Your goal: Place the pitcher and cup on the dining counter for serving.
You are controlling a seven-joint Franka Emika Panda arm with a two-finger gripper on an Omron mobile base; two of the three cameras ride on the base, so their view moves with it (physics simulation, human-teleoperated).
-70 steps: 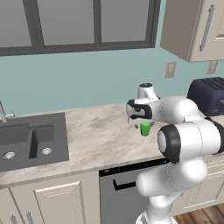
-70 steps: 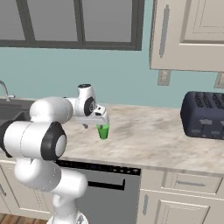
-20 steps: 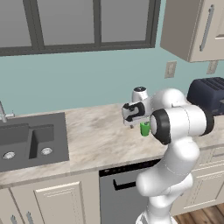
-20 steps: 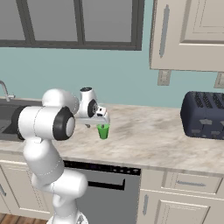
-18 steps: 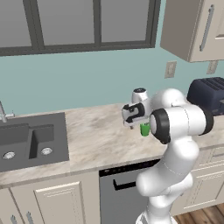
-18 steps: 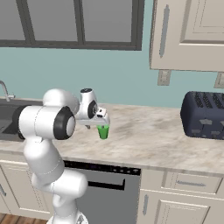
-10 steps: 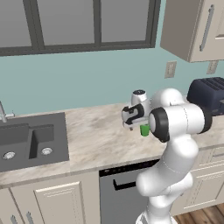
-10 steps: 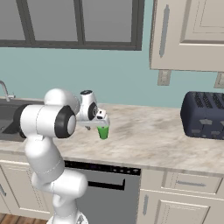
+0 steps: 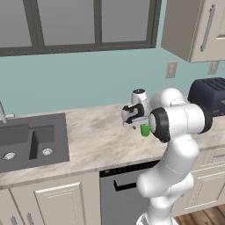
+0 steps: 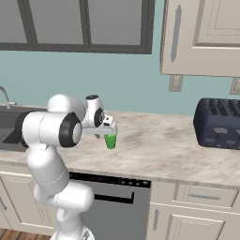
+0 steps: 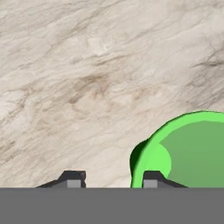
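- Progress: task is sitting at an early stage, judging by the layout. The cup (image 10: 110, 140) is standing upright on the marbled surface (image 10: 154, 150) that carries the dark sink (image 9: 26, 143), between the sink and the toaster (image 10: 219, 123); it is not yet resting on any serving counter.
- Gripper (image 10: 109, 132) is hanging directly over the cup, fingers pointing down around its rim. In the hand view one fingertip (image 11: 150, 180) is overlapping the green rim while the other is standing clear over bare stone.
- Gripper state: I cannot tell whether the jaws are already clamping the cup wall or standing loose around it; contact is not readable from these angles. The cup's base appears to be sitting on the stone, so lifting is probably not yet under way.
- Remaining, by my estimate: securing the cup, carrying it to the dining counter, then doing the same for the pitcher.
- Count: one green cup; one toaster; one sink with two basins; one dishwasher front (image 10: 110, 206) below the surface; two wall outlets in the left base view.
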